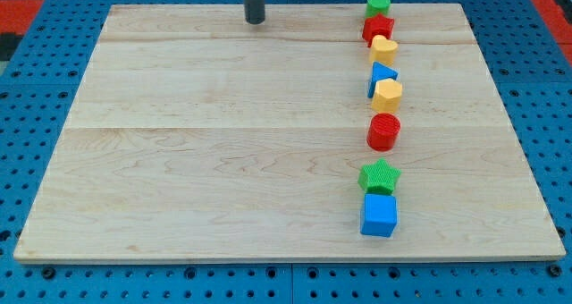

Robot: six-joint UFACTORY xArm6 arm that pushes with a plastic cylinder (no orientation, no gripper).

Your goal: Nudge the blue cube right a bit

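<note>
Currently hovering my tip [256, 21] free of contact, blue cube [378, 215] lying well below-right (green star [380, 175] touching it), awaiting left-side approach.

My tip [256, 21] rests at the board's [223, 161] top, well apart from the blue cube [378, 215].

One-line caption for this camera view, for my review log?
My tip sits at the board's top edge, far from the blue cube, which touches the green star near the bottom right.
</note>
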